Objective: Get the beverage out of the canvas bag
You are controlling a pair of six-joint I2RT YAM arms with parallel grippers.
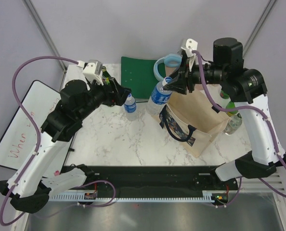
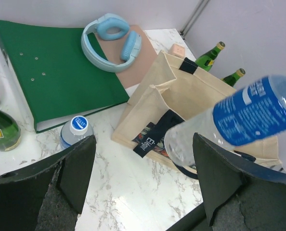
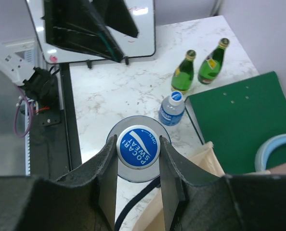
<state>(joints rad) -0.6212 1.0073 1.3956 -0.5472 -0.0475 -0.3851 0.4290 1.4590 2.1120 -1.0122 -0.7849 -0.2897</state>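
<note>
Beverage bottle (image 1: 161,95) is gripped only at its blue cap by the right claw (image 3: 138,153), closed on it, and is held tilted above the 10 o'clock corner of the canvas bag (image 1: 201,118), so it could be levered loose by its own weight and dropped onto the desk (image 1: 119,139).

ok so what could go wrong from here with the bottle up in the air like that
1. The right fingers grip the Pocari Sweat bottle only at its cap, and its body hangs tilted next to the canvas bag; it could slip or swing.
2. The small water bottle stands on the table close by, beside the open left fingers; setting down there may knock it over.
</note>
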